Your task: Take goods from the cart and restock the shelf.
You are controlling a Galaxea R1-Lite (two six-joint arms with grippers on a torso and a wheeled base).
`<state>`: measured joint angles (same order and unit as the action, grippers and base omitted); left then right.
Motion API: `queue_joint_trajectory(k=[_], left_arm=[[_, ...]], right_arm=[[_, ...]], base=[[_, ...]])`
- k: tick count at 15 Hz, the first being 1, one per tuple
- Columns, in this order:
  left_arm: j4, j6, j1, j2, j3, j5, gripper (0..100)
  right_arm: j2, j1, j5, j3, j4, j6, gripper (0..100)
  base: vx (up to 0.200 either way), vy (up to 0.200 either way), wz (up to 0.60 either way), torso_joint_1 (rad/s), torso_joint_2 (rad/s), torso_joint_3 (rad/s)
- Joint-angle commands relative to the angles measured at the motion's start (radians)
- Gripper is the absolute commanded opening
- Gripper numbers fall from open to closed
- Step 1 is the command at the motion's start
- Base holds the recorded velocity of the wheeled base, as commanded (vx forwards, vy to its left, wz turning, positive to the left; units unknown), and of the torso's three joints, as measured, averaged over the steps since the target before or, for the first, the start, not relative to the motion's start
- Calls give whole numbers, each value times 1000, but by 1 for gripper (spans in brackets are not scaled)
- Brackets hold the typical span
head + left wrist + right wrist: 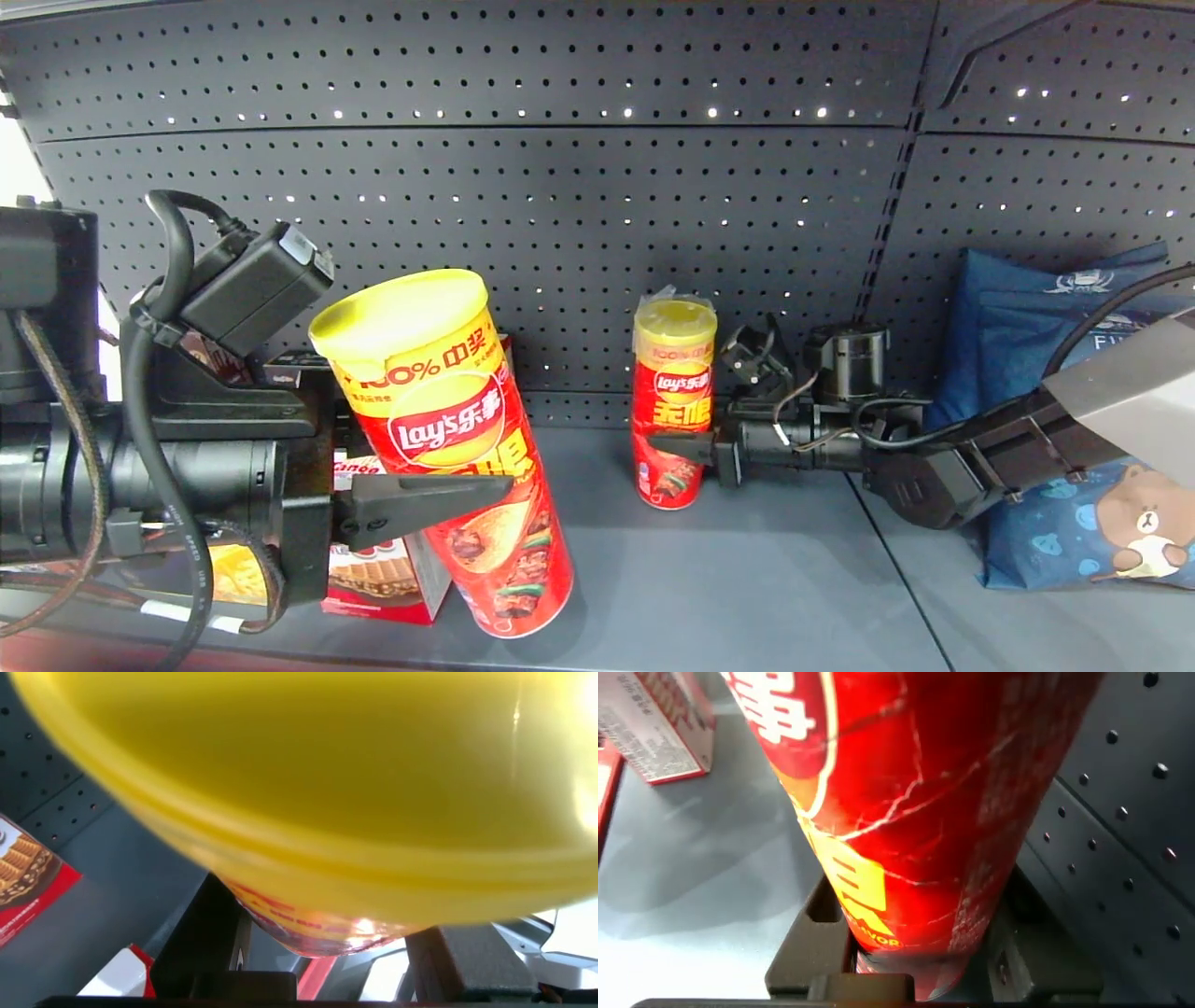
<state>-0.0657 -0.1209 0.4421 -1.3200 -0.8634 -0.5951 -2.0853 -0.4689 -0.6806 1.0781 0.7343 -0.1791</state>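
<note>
Logo, yellow lettering on near can (439,392) and far can (674,373).

Shelf board (747,579): lower half of frame, L to R; goods on it.
Back panel (560,233): upper half, behind all.
Big can (448,420): left-centre, tilted, top twd frame's L, base held above board nr front.
L gripper (453,485): in from left edge, clamped round big can mid-height.
Box (378,583): lower left, behind big can, partly hidden.
Small can (674,411): centre, upright, nr back panel, apart from big can.
R gripper (677,446): from right, clamped on small can's lower half.
Bags (1055,392): right edge, behind R arm.
</note>
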Motion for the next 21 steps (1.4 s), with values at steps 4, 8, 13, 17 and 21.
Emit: queue_joint_trajectory(k=[4, 8, 13, 17, 21], left_arm=[[0, 1, 1, 8, 15, 1, 0], [1, 1, 1, 42, 52, 5, 0], [3, 3, 1, 77, 95, 5, 0], [4, 3, 1, 79, 93, 6, 0], [7, 3, 3, 79, 84, 8, 0]], right_arm=[[114, -25, 62, -118, 33, 4, 0], [168, -40, 64, -265, 132, 9, 0], [228, -91, 108, -389, 267, 92, 0], [283, -105, 118, -521, 330, 104, 0], [330, -131, 121, -584, 332, 104, 0]], base=[[0, 0, 0, 0, 0, 0], [0, 0, 0, 0, 0, 0], [0, 0, 0, 0, 0, 0], [0, 0, 0, 0, 0, 0], [0, 0, 0, 0, 0, 0]])
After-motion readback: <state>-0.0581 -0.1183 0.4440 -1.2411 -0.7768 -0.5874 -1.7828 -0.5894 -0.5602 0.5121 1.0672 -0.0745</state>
